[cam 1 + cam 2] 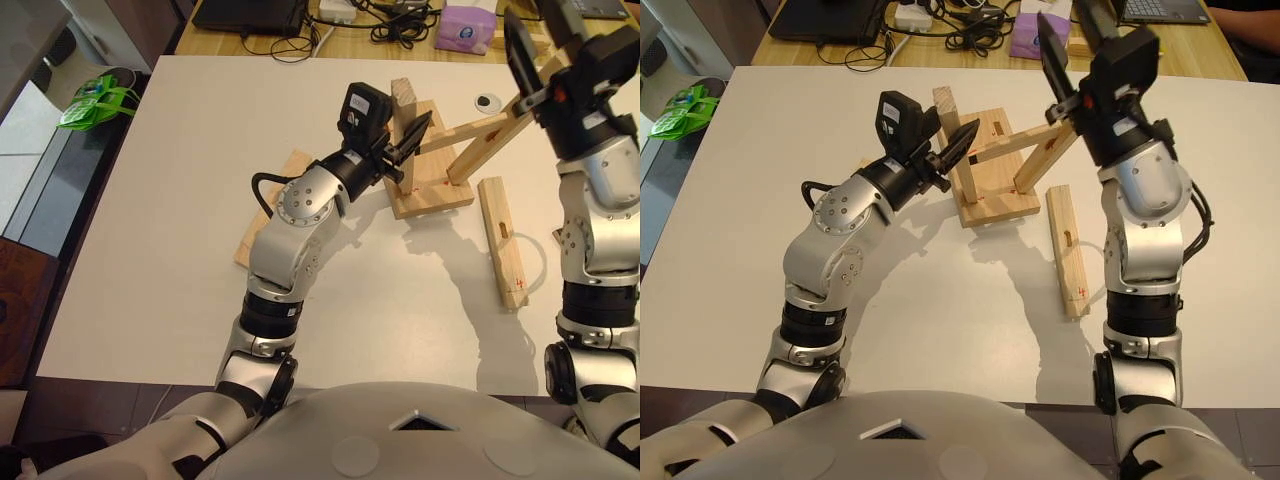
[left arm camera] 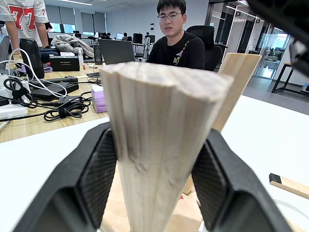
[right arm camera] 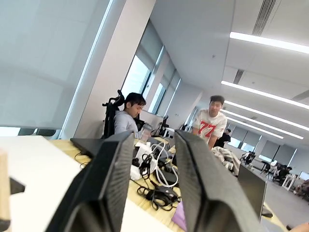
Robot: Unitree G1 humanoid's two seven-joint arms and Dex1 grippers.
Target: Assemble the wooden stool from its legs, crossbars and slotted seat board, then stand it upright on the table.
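Stool parts sit toward the table's far edge. The slotted seat board (image 1: 440, 195) lies flat with one leg (image 1: 403, 95) standing on it, pinched by the left end effector (image 1: 408, 148). A second leg (image 1: 482, 135) slants up from the board. The right end effector (image 1: 1068, 25) is raised above it, fingers nearly closed, holding nothing. A loose leg (image 1: 502, 240) lies beside the board, toward the table's right edge.
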